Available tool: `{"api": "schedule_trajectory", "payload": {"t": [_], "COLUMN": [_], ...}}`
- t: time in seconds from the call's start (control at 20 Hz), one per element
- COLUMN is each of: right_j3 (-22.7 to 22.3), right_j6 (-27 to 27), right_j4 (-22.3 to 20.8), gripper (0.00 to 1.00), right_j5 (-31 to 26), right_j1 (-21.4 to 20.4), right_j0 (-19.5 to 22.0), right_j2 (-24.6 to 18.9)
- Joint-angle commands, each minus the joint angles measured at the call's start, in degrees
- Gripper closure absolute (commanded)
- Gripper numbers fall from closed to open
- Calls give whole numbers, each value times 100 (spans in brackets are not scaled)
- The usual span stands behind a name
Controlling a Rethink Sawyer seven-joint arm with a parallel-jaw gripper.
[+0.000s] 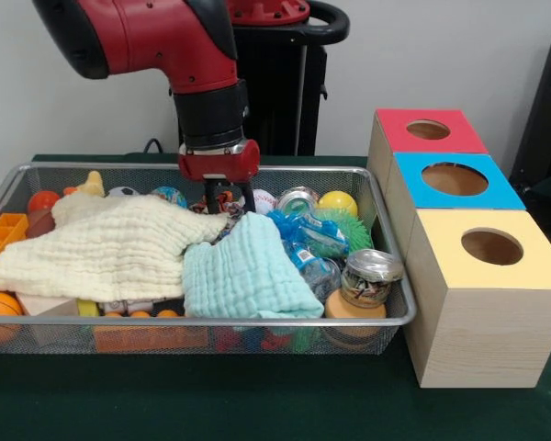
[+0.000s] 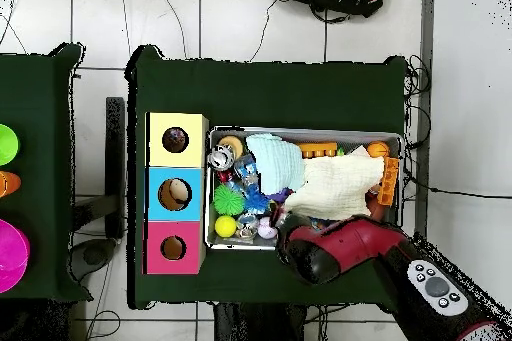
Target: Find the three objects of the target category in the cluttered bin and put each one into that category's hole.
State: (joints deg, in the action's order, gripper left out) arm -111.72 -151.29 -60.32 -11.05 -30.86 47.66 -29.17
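The wire mesh bin (image 1: 202,322) sits on the green table and is full of clutter; it also shows in the overhead view (image 2: 305,133). My gripper (image 1: 227,200) reaches down into the bin's far middle, over a small bundle of red, white and coloured rope (image 1: 224,206) that is mostly hidden by it. No other rope bundle shows. In the overhead view my arm (image 2: 340,247) covers that spot. The blue-topped box's hole (image 1: 455,178) is to the right of the bin, also seen from above (image 2: 174,194).
A cream cloth (image 1: 110,243) and a mint cloth (image 1: 243,276) cover much of the bin. A spiky green ball (image 1: 344,225), a yellow ball (image 1: 338,202), blue wrappers (image 1: 303,234) and a jar (image 1: 372,274) lie at the right. Red-topped (image 1: 429,130) and yellow-topped (image 1: 491,246) boxes flank the blue one.
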Motion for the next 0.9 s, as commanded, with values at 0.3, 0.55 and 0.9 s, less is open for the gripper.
{"api": "schedule_trajectory", "payload": {"t": [0.3,0.55,0.9], "right_j3": [342,398,401], "right_j6": [128,59,190], "right_j4": [-161,-235,-199], "gripper": [0,0,100], "right_j5": [360,497,525], "right_j1": [-33,-61,-82], "right_j0": [-362,-517,-524], "right_j2": [376,551,568]}}
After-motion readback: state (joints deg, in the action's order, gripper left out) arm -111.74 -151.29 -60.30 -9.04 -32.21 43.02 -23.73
